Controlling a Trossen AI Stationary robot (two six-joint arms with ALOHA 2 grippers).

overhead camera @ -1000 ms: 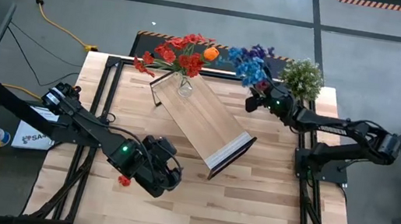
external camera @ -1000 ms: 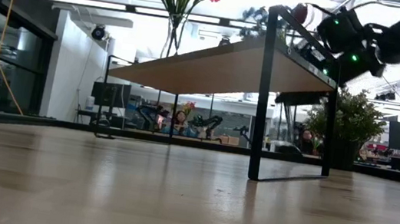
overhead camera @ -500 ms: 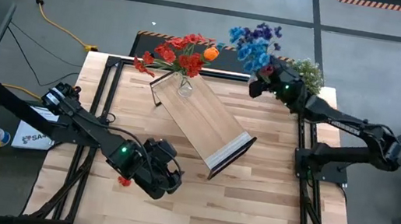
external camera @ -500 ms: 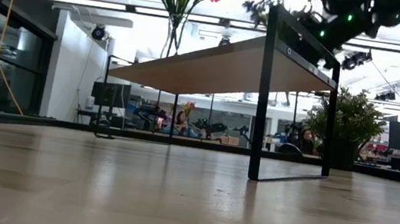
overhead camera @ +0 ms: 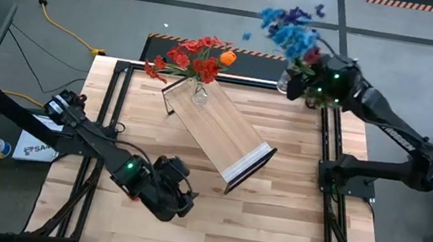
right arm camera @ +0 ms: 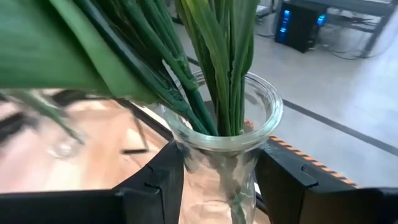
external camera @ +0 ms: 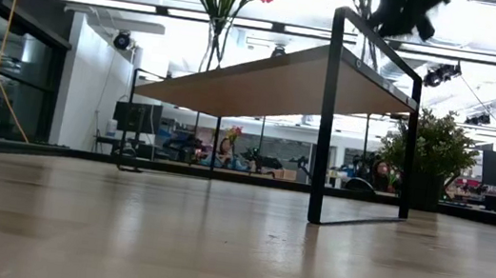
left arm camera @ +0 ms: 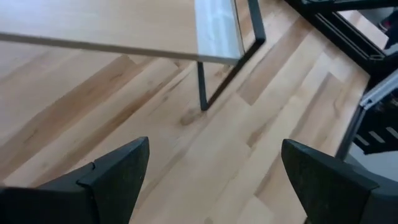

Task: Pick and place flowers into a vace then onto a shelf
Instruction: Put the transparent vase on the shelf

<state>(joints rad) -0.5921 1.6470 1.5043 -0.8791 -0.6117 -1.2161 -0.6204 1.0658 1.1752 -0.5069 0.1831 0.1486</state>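
A clear glass vase point(right arm camera: 224, 146) holds a bunch of flowers with green stems point(right arm camera: 214, 68) and blue and purple blooms point(overhead camera: 290, 31). My right gripper point(overhead camera: 296, 86) is shut on it, high over the table's far right corner. The light-wood shelf point(overhead camera: 219, 130) stands on its black legs in the middle of the table. A second glass vase point(overhead camera: 200, 95) with red and orange flowers point(overhead camera: 196, 57) stands on the shelf's far left end. My left gripper point(left arm camera: 214, 180) hangs open over the bare table, near the shelf's near end point(left arm camera: 217, 31). My right gripper pinches the glass vase just below its rim point(right arm camera: 186, 155), one finger point(right arm camera: 155, 183) on each side of the glass wall. The fingers reach in about level, from the table's right side. The vase is lifted clear and stands about upright, with the blooms above it.
A bushy pale-green potted plant point(external camera: 433, 154) stands at the far right corner, below my right arm. The black table frame point(overhead camera: 326, 153) runs along the right edge. Bare wood lies in front of the shelf point(external camera: 275, 80) toward the near edge.
My right gripper has risen a long way from beside the shelf's far right, carrying the vase of blue flowers up and a little toward the table's right edge; it is still in sight at the top of the low view. The vase stays about upright.
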